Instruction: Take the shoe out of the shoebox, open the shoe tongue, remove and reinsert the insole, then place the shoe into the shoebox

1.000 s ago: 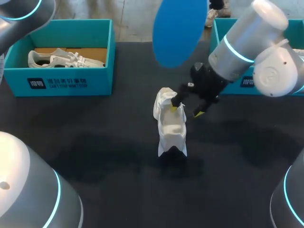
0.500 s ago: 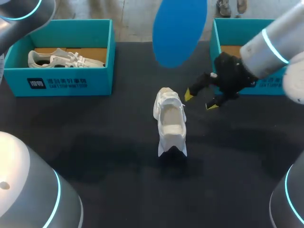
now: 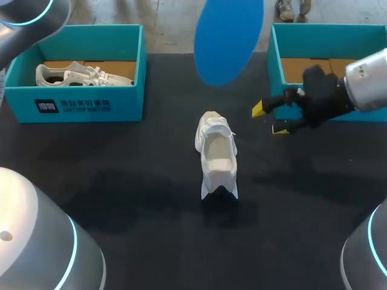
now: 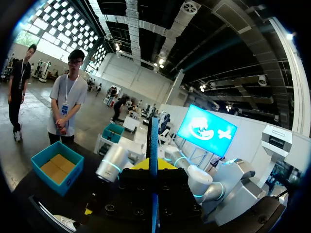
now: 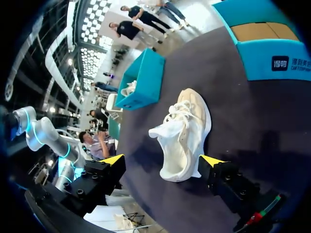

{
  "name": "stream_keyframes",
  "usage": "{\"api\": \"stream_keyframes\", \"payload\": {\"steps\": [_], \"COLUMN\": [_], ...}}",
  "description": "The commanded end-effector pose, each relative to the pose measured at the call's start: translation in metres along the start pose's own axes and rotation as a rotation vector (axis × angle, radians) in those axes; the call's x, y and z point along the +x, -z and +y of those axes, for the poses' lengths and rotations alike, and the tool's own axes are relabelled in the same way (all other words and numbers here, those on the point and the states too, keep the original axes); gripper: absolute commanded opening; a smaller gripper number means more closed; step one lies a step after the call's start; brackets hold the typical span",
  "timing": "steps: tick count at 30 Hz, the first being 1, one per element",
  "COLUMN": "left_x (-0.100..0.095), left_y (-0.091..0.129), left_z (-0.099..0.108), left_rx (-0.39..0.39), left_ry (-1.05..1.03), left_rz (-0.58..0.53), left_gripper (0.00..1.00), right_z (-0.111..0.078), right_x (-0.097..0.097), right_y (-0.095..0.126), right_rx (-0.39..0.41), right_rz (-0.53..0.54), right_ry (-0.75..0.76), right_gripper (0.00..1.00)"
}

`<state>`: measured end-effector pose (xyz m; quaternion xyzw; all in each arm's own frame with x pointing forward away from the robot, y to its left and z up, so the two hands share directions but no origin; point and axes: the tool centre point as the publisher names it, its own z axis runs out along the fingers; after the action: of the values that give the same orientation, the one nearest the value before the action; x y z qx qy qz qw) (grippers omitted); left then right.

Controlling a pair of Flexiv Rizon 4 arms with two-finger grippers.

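1. Judged from the layout, the task is between taking the insole out and putting it back. The shoe point(image 3: 217, 158) is out on the table point(image 3: 121, 199), and the insole point(image 3: 228, 36) is out of it, up in the air.
2. The left gripper point(image 4: 151, 164) is clamped on the insole, which runs edge-on between its yellow tips as a thin blue line.
3. The right gripper point(image 3: 269, 118) is spread wide and carries nothing. The shoe lies ahead of its fingers, apart from both, and the empty shoebox point(image 3: 275, 51) is just behind it.
4. The next move probably calls for lowering the insole toe-first into the shoe's mouth, with the right gripper steadying the shoe or holding the tongue back.
5. The shoe is white and soft-looking, with laces and a wide-open collar. The insole is flat, thin and foot-shaped, and likely bends easily. The shoebox is teal card with a brown floor.
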<state>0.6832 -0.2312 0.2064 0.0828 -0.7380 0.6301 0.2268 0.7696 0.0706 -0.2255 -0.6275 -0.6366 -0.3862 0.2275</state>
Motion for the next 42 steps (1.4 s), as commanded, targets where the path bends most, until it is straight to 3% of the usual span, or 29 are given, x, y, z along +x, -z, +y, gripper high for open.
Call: {"api": "stream_keyframes", "payload": {"steps": [1,7,18,42], "left_x": [0.0,0.0,0.0,0.0], "left_y": [0.0,0.0,0.0,0.0], "left_z": [0.0,0.0,0.0,0.0], "left_rx": [-0.001,-0.001,-0.001,-0.001], "left_ry": [0.0,0.0,0.0,0.0], "left_rz": [-0.001,-0.001,-0.001,-0.001], "left_gripper": [0.0,0.0,0.0,0.0], "right_z": [-0.004,-0.002,0.003,0.013], "right_x": [0.002,0.009,0.02,0.02], "right_y": [0.008,0.01,0.017,0.033], "right_rx": [-0.07,-0.071,-0.058,-0.09], "right_rz": [0.065,0.108,0.283,0.34], "right_ry": [-0.003,-0.011,0.013,-0.021], "right_gripper": [1.0,1.0,1.0,1.0]}}
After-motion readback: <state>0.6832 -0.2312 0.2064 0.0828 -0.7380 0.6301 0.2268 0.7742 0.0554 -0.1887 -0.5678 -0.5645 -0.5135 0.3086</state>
